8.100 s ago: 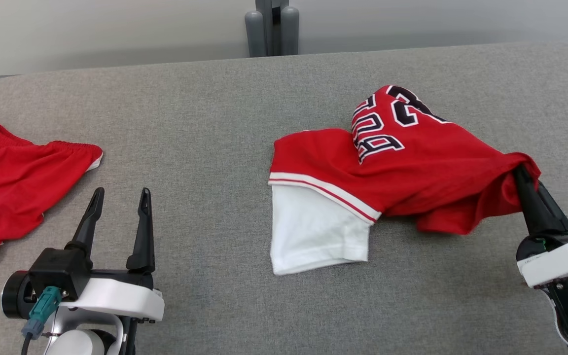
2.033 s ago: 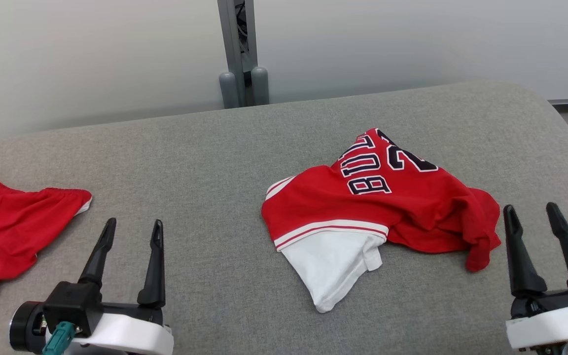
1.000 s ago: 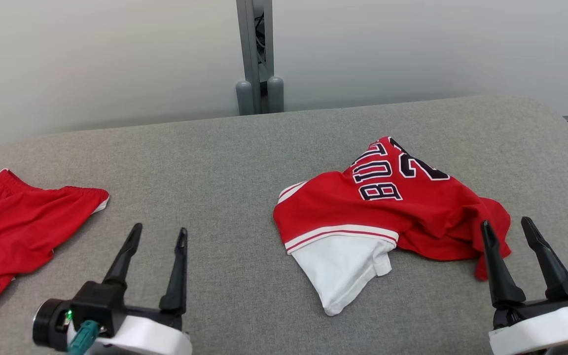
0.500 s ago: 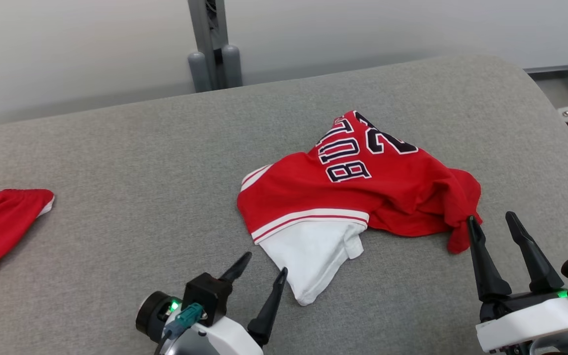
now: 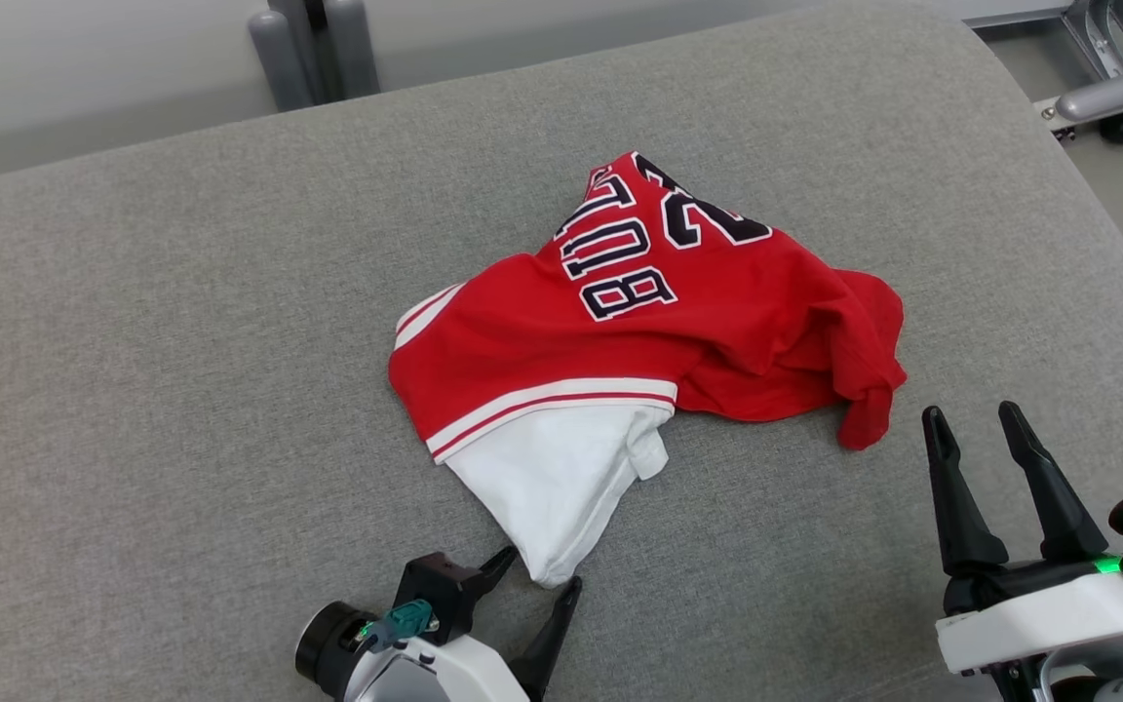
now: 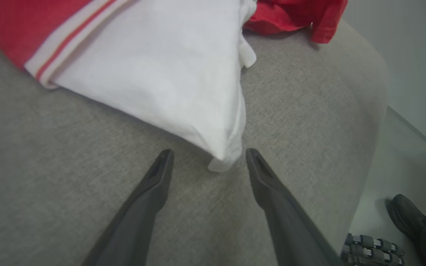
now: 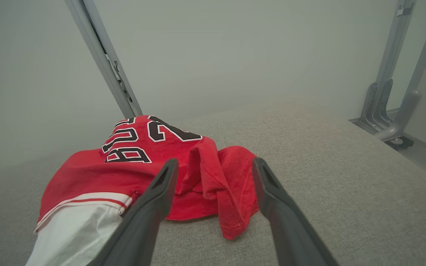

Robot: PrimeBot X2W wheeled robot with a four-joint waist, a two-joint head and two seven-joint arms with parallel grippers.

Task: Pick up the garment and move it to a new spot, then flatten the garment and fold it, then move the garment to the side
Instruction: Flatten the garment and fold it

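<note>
Jersey [image 5: 639, 322] lies crumpled on the grey woven cushion [image 5: 181, 292], right of centre. Its white pointed corner sits between the tips of the left gripper [image 5: 540, 572], whose fingers are spread and not clamped. Right gripper [image 5: 971, 417], fingers likewise apart, stands just short of the bunched red end. Black, white-edged lettering reads "BU" and "2"; the rest is lost in folds. Soft red cloth with a striped white-and-red band.

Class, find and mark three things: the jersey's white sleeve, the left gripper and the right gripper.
white sleeve [image 5: 561, 473], head view, middle of the white cloth.
left gripper [image 6: 209, 152], left wrist view, midway between its open fingertips.
right gripper [image 5: 971, 411], head view, midway between its open fingertips.
</note>
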